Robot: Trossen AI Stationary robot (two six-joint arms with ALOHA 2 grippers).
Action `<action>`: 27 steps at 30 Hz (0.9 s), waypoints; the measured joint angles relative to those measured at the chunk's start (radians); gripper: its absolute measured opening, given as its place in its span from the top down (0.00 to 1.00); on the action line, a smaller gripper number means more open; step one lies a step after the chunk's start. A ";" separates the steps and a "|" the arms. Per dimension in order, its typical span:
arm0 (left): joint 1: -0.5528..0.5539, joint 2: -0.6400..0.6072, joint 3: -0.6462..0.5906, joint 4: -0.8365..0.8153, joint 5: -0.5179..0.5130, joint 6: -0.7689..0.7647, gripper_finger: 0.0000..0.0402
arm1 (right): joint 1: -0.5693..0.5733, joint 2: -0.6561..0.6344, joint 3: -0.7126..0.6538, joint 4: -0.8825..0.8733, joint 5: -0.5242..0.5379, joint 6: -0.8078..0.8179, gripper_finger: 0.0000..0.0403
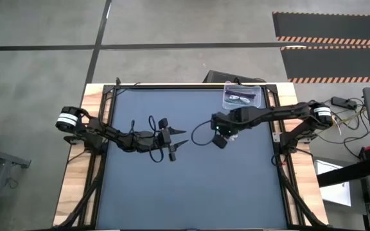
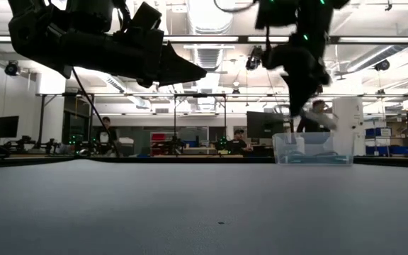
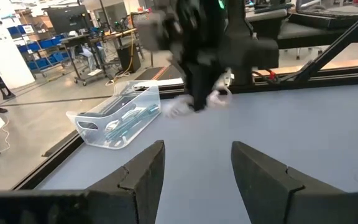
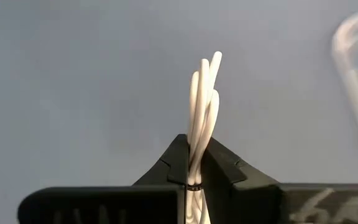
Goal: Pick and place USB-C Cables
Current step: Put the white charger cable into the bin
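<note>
My right gripper (image 4: pixel 194 146) is shut on a folded white USB-C cable (image 4: pixel 202 102) and hangs above the table just short of the clear bin (image 1: pixel 241 96), toward the table's middle. In the low view the cable (image 2: pixel 319 117) hangs above the bin (image 2: pixel 314 149). A dark purple cable (image 1: pixel 239 98) and a teal cable (image 3: pixel 129 119) lie inside the bin (image 3: pixel 118 115). My left gripper (image 3: pixel 197 165) is open and held above the table's middle (image 1: pixel 172 144), pointing at the right gripper (image 3: pixel 197 68). It touches nothing. My right gripper pinches the folded white cable bundle between its two fingers (image 4: pixel 178 163), with several strands side by side. A thin dark tie (image 4: pixel 193 186) rings the bundle between the fingers. The looped end (image 4: pixel 207 68) sticks out past the fingertips. The cable is lifted clear of the table.
The bin stands near the table's far right corner. The dark mat (image 1: pixel 191 186) lies bare between the arms and the near edge. A loose black wire (image 1: pixel 201 133) loops beside the right gripper. People sit at desks (image 2: pixel 236 142) in the room beyond the table.
</note>
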 joint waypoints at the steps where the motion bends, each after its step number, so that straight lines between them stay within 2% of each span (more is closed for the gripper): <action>1: 0.000 0.000 0.000 0.000 0.000 0.000 0.58 | -0.006 0.000 0.032 -0.020 0.013 -0.019 0.97; 9: 0.000 0.000 0.000 0.000 0.000 0.000 0.58 | -0.069 0.002 0.239 -0.160 0.092 -0.159 0.97; 16: 0.000 0.000 0.000 0.000 0.000 0.000 0.58 | -0.149 0.003 0.331 -0.220 0.110 -0.348 0.97; 20: 0.000 0.000 0.000 0.000 0.000 0.000 0.58 | -0.216 0.003 0.348 -0.263 0.111 -0.504 0.97; 27: 0.000 0.000 0.000 -0.003 0.000 0.000 0.58 | -0.337 0.003 0.333 -0.303 0.116 -0.884 0.97</action>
